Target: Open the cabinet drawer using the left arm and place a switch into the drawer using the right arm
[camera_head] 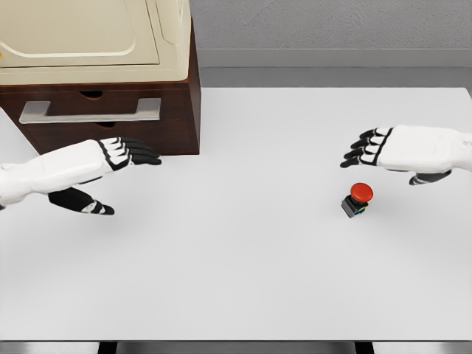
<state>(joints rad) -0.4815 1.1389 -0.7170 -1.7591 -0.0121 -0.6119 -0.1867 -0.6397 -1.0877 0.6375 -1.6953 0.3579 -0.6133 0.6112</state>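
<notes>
A dark wooden cabinet [181,96] stands at the table's back left, its drawer [88,122] closed, with a flat silver handle [90,110] across the front. My left hand [122,166] hovers just below and in front of the drawer, fingers stretched out and thumb apart, holding nothing. A switch with a red mushroom button on a small dark base [358,199] sits on the table at the right. My right hand [369,151] floats open just above and behind it, fingers pointing left, not touching it.
A cream-coloured appliance [88,37] sits on top of the cabinet. The white table [243,273] spreads across the view, with its front edge near the bottom. A grey wall runs along the back.
</notes>
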